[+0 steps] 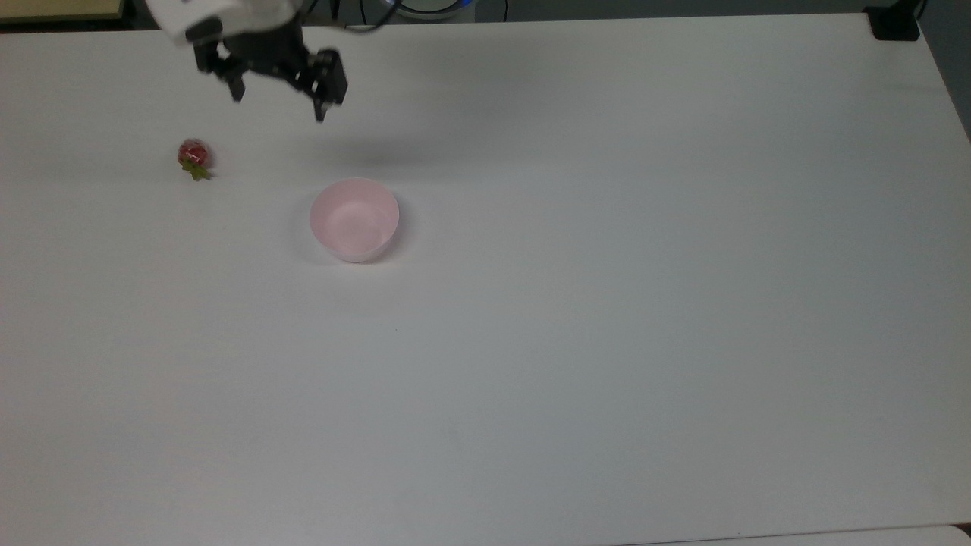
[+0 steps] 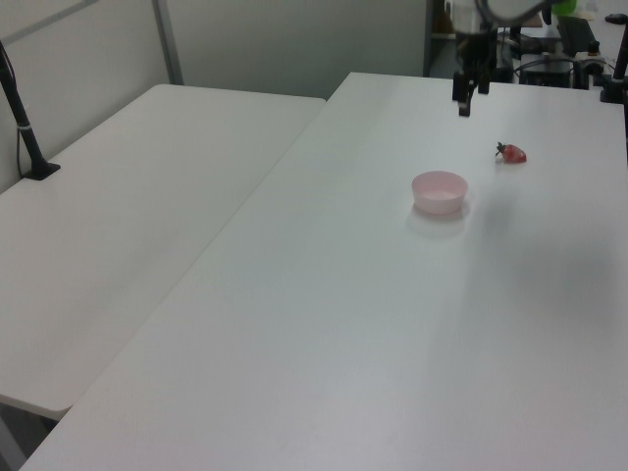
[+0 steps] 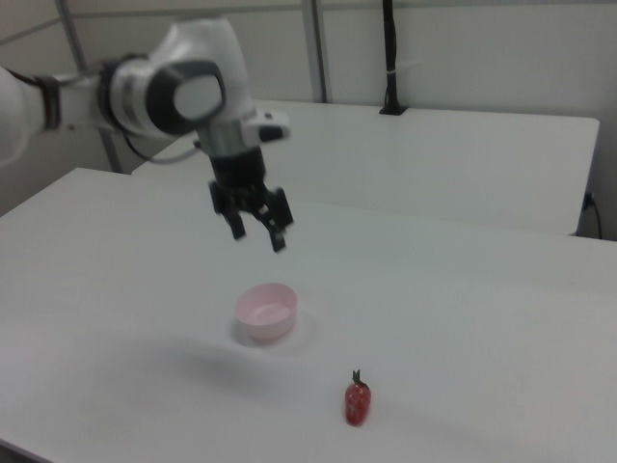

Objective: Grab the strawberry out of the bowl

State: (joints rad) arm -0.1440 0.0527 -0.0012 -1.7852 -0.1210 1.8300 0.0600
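White table point(image 1: 607, 341) | strawberry point(image 1: 193, 157) lies well apart from raised jaws | jaws apart, empty

So the white table point(image 1: 607, 341) I'm working over is big and plain, with a dark clamp-like block point(image 1: 895, 23) sitting on its far corner at the top view's upper right. There's a second white table point(image 2: 128, 245) butted up beside mine on the left view's left, and it's got a black post point(image 2: 22, 123) standing on a small foot near its edge. Grey partition panels point(image 2: 275, 44) run along behind both.
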